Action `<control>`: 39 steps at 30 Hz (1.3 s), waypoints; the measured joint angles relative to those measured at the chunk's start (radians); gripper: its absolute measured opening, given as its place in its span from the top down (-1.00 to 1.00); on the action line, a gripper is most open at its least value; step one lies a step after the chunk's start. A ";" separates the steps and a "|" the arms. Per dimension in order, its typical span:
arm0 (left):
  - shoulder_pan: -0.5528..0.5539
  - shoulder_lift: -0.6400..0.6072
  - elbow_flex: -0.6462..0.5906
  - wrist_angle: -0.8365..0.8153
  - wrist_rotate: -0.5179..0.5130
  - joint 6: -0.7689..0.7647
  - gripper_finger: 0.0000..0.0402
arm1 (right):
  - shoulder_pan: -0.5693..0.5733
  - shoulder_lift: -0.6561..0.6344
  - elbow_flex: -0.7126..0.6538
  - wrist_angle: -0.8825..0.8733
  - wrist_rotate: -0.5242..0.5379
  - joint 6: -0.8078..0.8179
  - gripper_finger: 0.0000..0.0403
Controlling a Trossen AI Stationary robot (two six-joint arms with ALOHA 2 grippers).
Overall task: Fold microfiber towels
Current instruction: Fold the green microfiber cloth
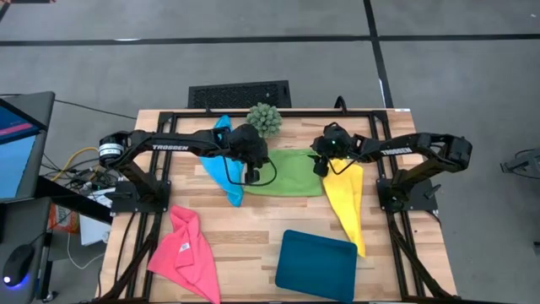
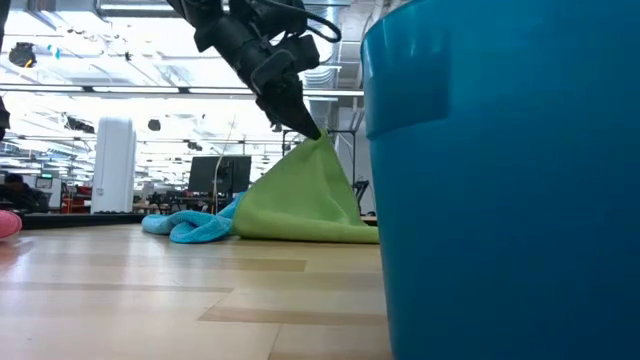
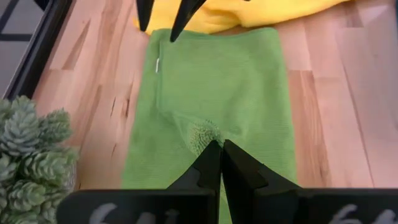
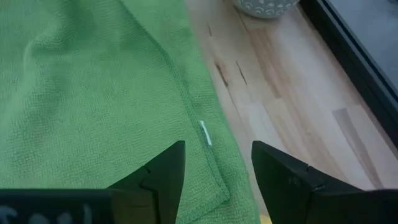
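Observation:
The lime green towel (image 1: 291, 173) lies mid-table, with a sky blue towel (image 1: 221, 165) at its left and a yellow towel (image 1: 348, 198) at its right. A hot pink towel (image 1: 186, 253) lies near the front left. My left gripper (image 3: 219, 146) is shut on the green towel's left part, which rises in a peak (image 2: 318, 140). My right gripper (image 4: 217, 165) stands open just over the green towel's far right corner (image 4: 214, 186), one finger on each side of the hem. My left gripper pinches a small bunch of the green towel (image 3: 204, 134) between its two shut fingers, a little in from the towel's left end. The fingers slant down from the table's left. The pinched spot is lifted into a tent, and the towel's lower edge (image 2: 300, 235) stays on the table.
A dark teal tray (image 1: 316, 262) sits at the front right and fills the right of the low view (image 2: 500, 180). A spiky green ball plant (image 1: 264, 120) stands at the far edge behind the green towel. Bare wood shows at the front middle.

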 joint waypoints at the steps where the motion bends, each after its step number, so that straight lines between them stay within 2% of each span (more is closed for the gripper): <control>1: -0.004 0.000 0.003 0.000 0.000 0.003 1.00 | 0.000 0.000 0.000 0.003 -0.005 -0.008 -0.04; 12: -0.039 0.000 0.025 -0.020 -0.010 0.056 1.00 | 0.000 0.001 0.000 0.008 -0.022 -0.046 -0.04; 23: -0.066 0.000 0.025 -0.019 -0.016 0.067 1.00 | 0.000 0.002 0.007 0.114 -0.023 -0.064 -0.04; 29: -0.066 -0.013 0.025 -0.025 -0.019 0.066 1.00 | 0.000 0.011 0.090 0.049 -0.024 -0.083 -0.04; 35: -0.072 -0.052 0.025 -0.024 -0.019 0.066 1.00 | 0.001 0.143 0.182 -0.102 -0.020 -0.107 -0.04; 39: -0.072 -0.070 0.025 -0.035 -0.021 0.074 1.00 | 0.009 0.176 0.229 -0.157 -0.022 -0.094 -0.04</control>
